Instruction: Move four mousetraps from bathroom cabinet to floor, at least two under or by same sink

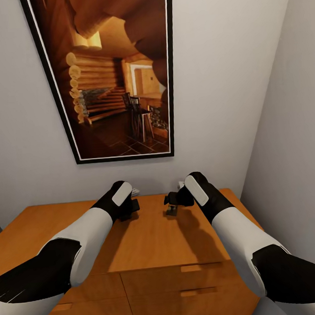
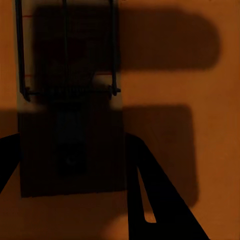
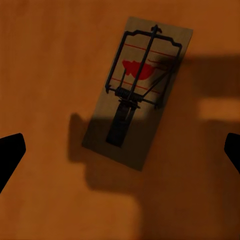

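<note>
You are facing the cabinet (image 1: 149, 242), its flat orange-brown top serving as the surface, with plain drawer fronts showing below its near edge. Its back edge meets a grey wall carrying a framed picture (image 1: 111, 71), and a second grey wall (image 1: 292, 134) runs close along the right edge, so open room on that side is tight; the left half of the top is bare and open.

Your left end effector (image 1: 128, 207) hangs over the surface near the back edge, a little left of centre. In the left wrist view its fingers (image 2: 155, 200) stand apart, one dark tip on either side of a mousetrap (image 2: 70, 125) lying flat on the wood below. That trap's long axis runs along the line of the wrist view, spring bar across the middle, wire bow toward the far end. It sits in heavy shadow, so you cannot tell whether the fingers touch it.

Your right end effector (image 1: 172, 205) hovers near the back edge, just right of centre. In the right wrist view its fingers (image 3: 10, 155) are spread wide at the two sides of the frame, well apart from the second mousetrap (image 3: 137, 92), which lies flat between them. That trap's long axis is tilted diagonally against the line between the fingers, with the red-marked end and wire bow pointing away and the dark bait pedal toward the camera. Bare wood surrounds it on every side.
</note>
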